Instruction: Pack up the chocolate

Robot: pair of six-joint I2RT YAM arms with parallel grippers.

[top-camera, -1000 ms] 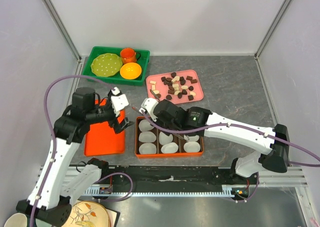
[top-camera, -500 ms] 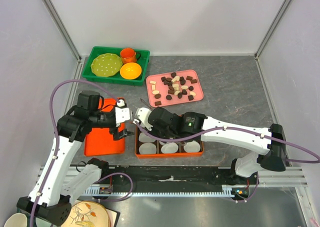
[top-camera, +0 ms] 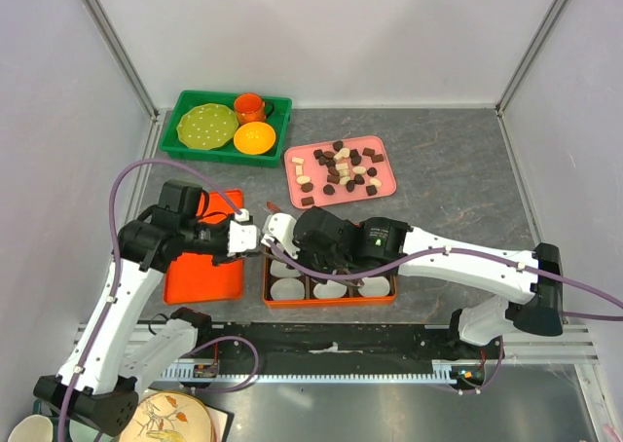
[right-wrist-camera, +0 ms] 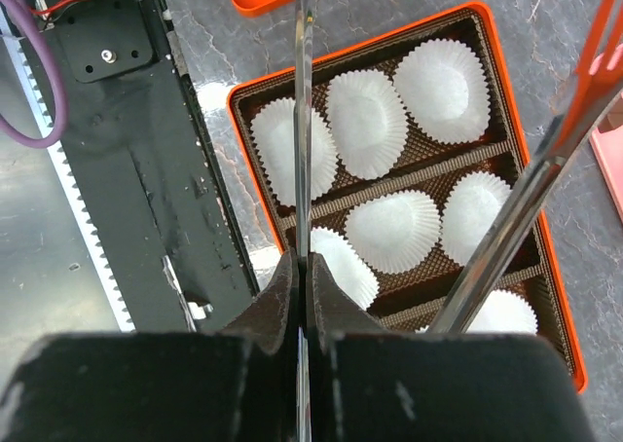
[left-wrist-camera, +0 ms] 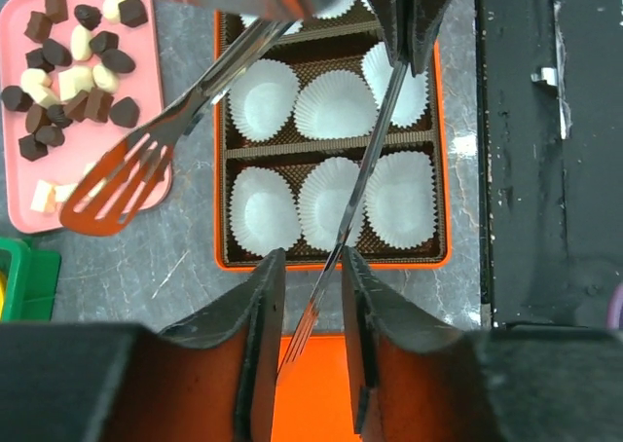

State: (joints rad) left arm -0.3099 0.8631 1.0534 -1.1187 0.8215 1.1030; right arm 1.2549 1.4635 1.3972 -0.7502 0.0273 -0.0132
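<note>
The right hand (right-wrist-camera: 302, 267) is clamped shut on one leg of the tongs (left-wrist-camera: 209, 89). The left hand (left-wrist-camera: 310, 262) is part open, its fingers either side of that same leg's tip, not yet pinching it. The chocolate (top-camera: 341, 167) lies on the pink tray (top-camera: 389, 191), far of the box (left-wrist-camera: 443, 169) of empty cups (left-wrist-camera: 336, 106). If the left hand closes off-centre, the thin leg may twist or slip, dropping the tongs onto the cups.
</note>
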